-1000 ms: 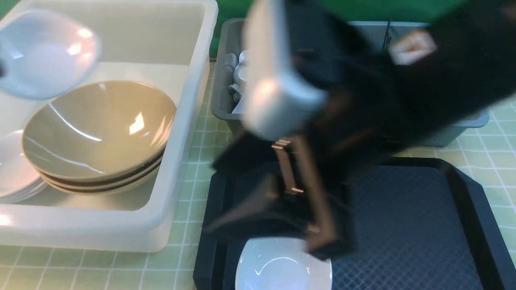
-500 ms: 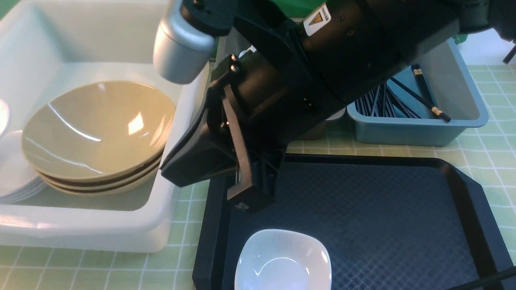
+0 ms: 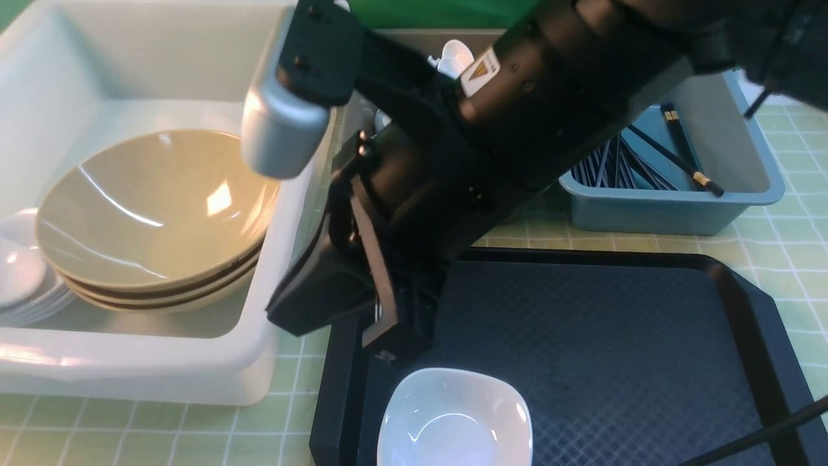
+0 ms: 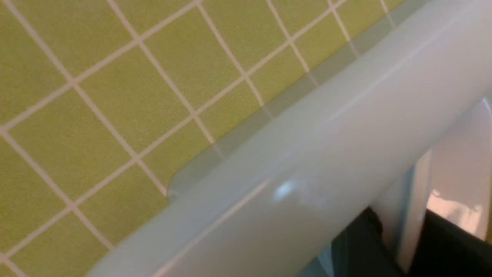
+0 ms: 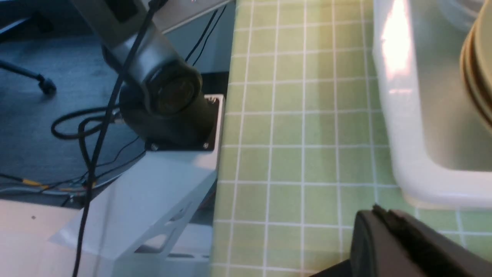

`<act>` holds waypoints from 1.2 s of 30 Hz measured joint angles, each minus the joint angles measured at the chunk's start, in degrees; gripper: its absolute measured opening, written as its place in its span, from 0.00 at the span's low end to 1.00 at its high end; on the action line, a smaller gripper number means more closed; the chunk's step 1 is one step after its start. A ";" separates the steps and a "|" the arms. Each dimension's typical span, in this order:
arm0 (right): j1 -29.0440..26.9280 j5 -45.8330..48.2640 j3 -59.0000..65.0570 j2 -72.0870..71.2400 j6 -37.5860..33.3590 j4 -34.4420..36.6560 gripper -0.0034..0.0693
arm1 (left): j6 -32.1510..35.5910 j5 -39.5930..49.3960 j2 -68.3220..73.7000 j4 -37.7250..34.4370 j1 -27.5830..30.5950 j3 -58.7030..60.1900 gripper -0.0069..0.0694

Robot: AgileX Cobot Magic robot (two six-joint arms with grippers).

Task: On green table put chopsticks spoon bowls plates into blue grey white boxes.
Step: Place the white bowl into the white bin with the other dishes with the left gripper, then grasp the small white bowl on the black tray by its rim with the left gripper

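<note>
The small white dish (image 3: 455,421) sits at the bottom centre of the front view, on the black tray (image 3: 647,362), and I judge it light, hard, glossy and breakable. It looks slippery under the pads, and a hard squeeze or a drop could chip it. I would take it by the rim, one finger inside the wall and one outside, at a straight side rather than a rounded corner. The right claw (image 3: 385,333) hangs well above the dish's upper left edge, over the tray's left border, pinched closed with nothing in it. The left claw (image 4: 399,246) shows only as dark edges in the lower right of its wrist view, beside the rim of the white box (image 3: 284,246). I cannot tell how wide it stands or whether it has hold of anything. Compared with a second ago, the right arm is no longer a blur across the tray with its claw spread well above the dish's rim. It is now further left. The blue box (image 3: 673,210) of chopsticks (image 3: 676,158), hidden then, is now clear at the upper right. The pale dish held in the upper left corner is gone from there. A similar one (image 3: 16,272) now lies at the left edge, beside the tan bowls (image 3: 155,207).
</note>
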 joint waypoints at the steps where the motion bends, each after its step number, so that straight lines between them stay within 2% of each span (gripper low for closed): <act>1: 0.00 0.42 0.00 0.26 0.00 0.00 0.08 | -1.00 -0.38 0.00 1.17 -0.56 -0.06 0.27; 3: 0.00 0.63 0.00 0.31 0.06 0.05 0.08 | -1.17 -0.90 0.00 1.51 -1.30 -0.13 0.36; 4: 0.00 0.68 0.00 0.31 0.06 0.11 0.08 | -1.17 -0.97 -0.06 1.51 -1.37 -0.13 0.37; 6: 0.00 0.87 0.00 0.31 0.06 0.22 0.08 | -1.22 -0.97 -0.11 1.51 -2.01 -0.39 0.52; 7: 0.00 0.87 0.00 0.31 0.06 0.28 0.08 | -1.22 -1.03 -0.12 1.35 -2.01 -0.45 0.54; 10: 0.00 1.45 0.00 0.31 0.19 0.45 0.08 | -1.48 -1.25 -0.68 -0.21 -2.59 -0.56 0.75; 13: -0.42 2.27 0.00 0.08 0.19 0.50 0.08 | -2.22 -1.19 -1.63 -1.51 -2.78 -0.38 0.87; 17: -4.29 4.64 0.00 -2.42 0.38 0.58 0.08 | -2.62 0.63 -6.29 -1.04 -2.90 -0.25 0.94; 21: -9.95 7.29 0.17 -6.46 1.72 0.58 0.08 | 1.24 1.74 -13.64 -3.14 -6.47 -0.62 0.94; 23: -12.15 7.47 1.52 -9.15 3.15 0.58 0.08 | 6.18 2.05 -18.07 -5.27 -12.31 -0.62 0.94; 26: -13.71 7.61 5.59 -12.57 4.69 0.58 0.08 | 12.41 3.48 -21.30 -7.26 -24.44 -0.62 0.89; 28: -13.89 6.44 10.59 -15.40 5.55 0.58 0.08 | 14.74 5.62 -21.96 -7.52 -35.34 -0.62 0.85; 30: -13.89 4.34 15.57 -18.42 5.89 0.68 0.08 | 15.59 7.18 -21.35 -6.69 -45.02 -0.62 0.81; 31: -13.89 4.16 16.05 -19.04 5.87 0.68 0.08 | 15.56 7.29 -21.24 -6.69 -45.02 -0.62 0.80; 32: -13.89 2.65 19.20 -20.94 5.95 0.68 0.09 | 15.65 8.01 -20.13 -5.50 -51.98 -0.62 0.78; 36: -13.89 0.46 25.22 -26.89 5.95 0.63 0.09 | 13.93 9.86 -14.62 -0.77 -64.24 -0.62 0.75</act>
